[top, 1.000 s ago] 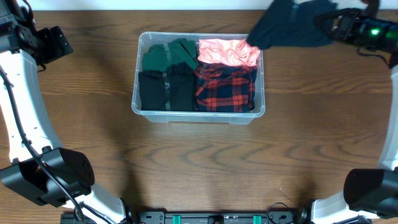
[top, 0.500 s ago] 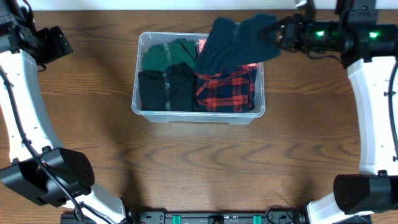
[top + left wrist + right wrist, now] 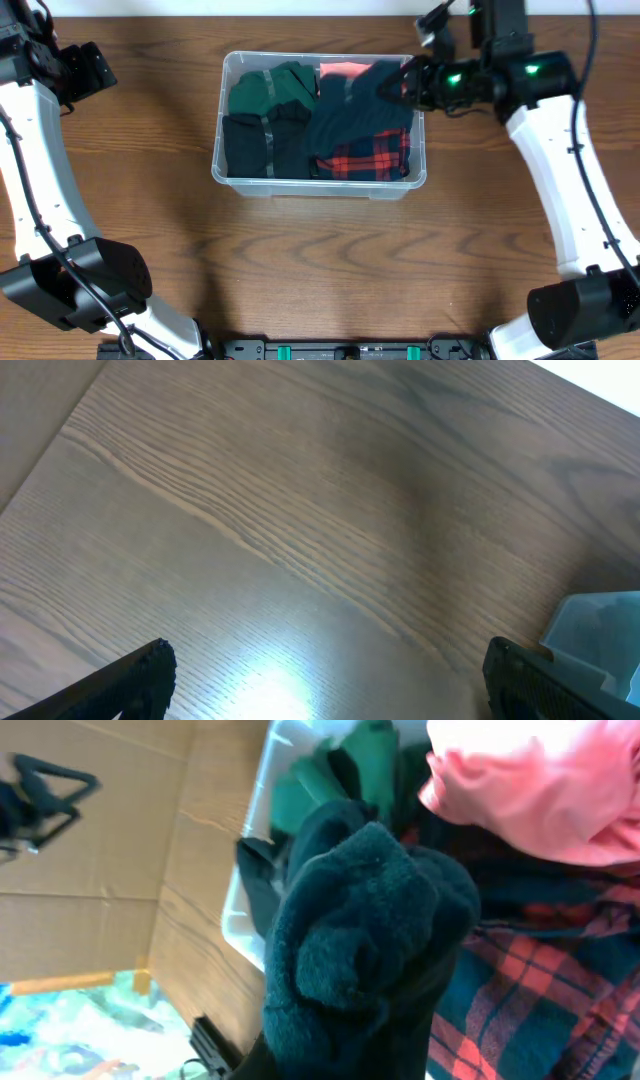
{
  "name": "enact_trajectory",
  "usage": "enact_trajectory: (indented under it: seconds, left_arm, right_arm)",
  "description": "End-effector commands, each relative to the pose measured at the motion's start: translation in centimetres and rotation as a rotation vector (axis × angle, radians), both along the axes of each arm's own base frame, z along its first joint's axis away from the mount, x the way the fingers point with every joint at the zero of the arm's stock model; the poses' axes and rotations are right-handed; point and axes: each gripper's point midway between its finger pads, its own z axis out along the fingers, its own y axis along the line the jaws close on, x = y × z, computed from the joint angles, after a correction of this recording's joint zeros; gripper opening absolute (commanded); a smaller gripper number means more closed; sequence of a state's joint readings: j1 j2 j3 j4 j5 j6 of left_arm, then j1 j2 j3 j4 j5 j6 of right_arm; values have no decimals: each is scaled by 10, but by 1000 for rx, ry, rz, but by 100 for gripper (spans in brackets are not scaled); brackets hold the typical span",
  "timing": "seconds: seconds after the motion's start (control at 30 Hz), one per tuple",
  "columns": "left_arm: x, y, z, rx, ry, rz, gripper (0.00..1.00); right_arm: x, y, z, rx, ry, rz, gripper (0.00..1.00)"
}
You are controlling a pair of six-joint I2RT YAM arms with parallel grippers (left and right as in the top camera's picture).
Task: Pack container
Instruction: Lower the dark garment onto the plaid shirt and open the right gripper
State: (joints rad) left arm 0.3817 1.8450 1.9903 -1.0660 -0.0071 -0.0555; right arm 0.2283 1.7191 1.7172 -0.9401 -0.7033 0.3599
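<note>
Clearly, the container (image 3: 318,182) stands on the table (image 3: 320,270) between the two arms, toward the far edge, and it is almost full of folded clothes. We judge its clear plastic walls to be stiff but smooth and slippery, so the rim is the best place to take it. The right gripper (image 3: 408,84) is clamped on a bunched part of a dark fleece garment (image 3: 355,100), which drapes over the plaid shirt (image 3: 365,160) and partly over the pink cloth (image 3: 343,69). This fleece looks soft, light and limp; we think it will sag wherever it is not supported. The left gripper (image 3: 88,70) hangs with its fingers wide apart over the wood, well apart from the container.
</note>
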Motion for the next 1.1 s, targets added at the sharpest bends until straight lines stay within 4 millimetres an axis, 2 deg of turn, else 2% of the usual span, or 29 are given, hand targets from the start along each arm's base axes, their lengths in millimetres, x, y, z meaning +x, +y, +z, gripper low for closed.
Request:
enact_trajectory:
  seconds: [0.0, 0.2, 0.37, 0.5, 0.63, 0.73, 0.77, 0.83, 0.93, 1.0, 1.07]
  left_arm:
    - [1, 1, -2, -4, 1, 9, 98]
    - [1, 1, -2, -4, 1, 9, 98]
    - [1, 1, -2, -4, 1, 10, 98]
    - [1, 1, -2, -4, 1, 9, 98]
    - [1, 1, -2, -4, 1, 10, 98]
    - [1, 1, -2, -4, 1, 9, 98]
    - [1, 1, -2, -4, 1, 10, 98]
    - [1, 1, -2, -4, 1, 9, 98]
    - [1, 1, -2, -4, 1, 9, 98]
    - [1, 1, -2, -4, 1, 9, 98]
    - [1, 1, -2, -4, 1, 10, 98]
  right_arm:
    - [-7, 4, -17, -16, 26, 3, 1]
    - [-10, -7, -53, -100, 78, -34, 1]
    - [-12, -22, -70, -199, 88, -62, 1]
    - [-12, -46, -85, -348, 97, -120, 1]
    - [-15, -68, -96, -479, 105, -154, 9]
    - [-16, -69, -97, -498, 89, -125, 22]
    - [-15, -69, -96, -503, 79, -116, 32]
    - [-13, -72, -96, -519, 63, -112, 60]
    - [-8, -71, -94, -528, 19, -89, 77]
    - [-4, -70, -90, -531, -11, -75, 82]
    - [1, -69, -82, -531, -51, -61, 82]
